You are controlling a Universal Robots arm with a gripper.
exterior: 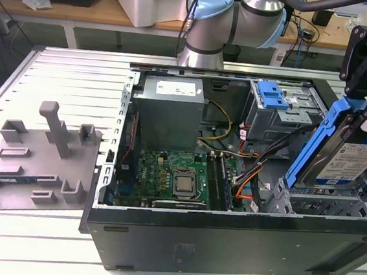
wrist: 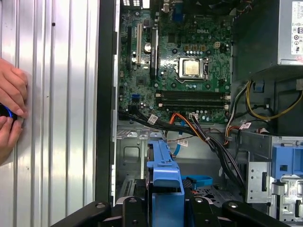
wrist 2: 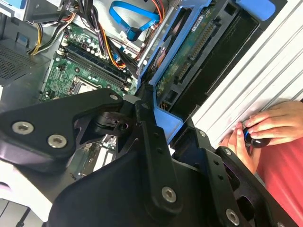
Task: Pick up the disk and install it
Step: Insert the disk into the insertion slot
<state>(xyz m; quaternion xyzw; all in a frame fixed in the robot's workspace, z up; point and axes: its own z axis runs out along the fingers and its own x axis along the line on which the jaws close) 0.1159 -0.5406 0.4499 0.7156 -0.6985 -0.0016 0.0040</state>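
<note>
Fingers (wrist 2: 150, 137): black and linked, closed narrow on a blue plastic carrier frame (wrist: 163, 182), one on each side of it in both wrist views.
Gripper (exterior: 363, 108): black, above the frame's upper end, pointing down into the case.
Load: flat rectangular silver metal disk with a white-and-blue label (exterior: 353, 163), clipped in that frame, off the bench and steeply tilted.
Disk position: at the exterior view's right, lower end dipping inside the open black tower computer case (exterior: 225, 245), just above the grey metal drive cage (exterior: 323, 202); contact with the cage not possible to tell.
Step in hand: by judgement the install, with the disk lifted and brought to the bay but not yet seated.
Next move, by judgement: calls for frame rails square to the cage slot, less tilt, and a path clear of the orange-and-black cable bundle (exterior: 248, 176) just beside.
Arm pose: grey-and-blue jointed arm (exterior: 234, 15) rising behind the case, reaching over toward the exterior view's right, wrist turned downward.
Inside the case: green motherboard (exterior: 173, 175), grey boxy power supply (exterior: 170, 110), a second blue plastic caddy (exterior: 272, 94) further back.
Beyond: ribbed aluminium bench (exterior: 73, 68), grey moulded fixture plate (exterior: 31, 162), a person's hands (wrist 2: 265, 127) resting on the bench beside the case.
</note>
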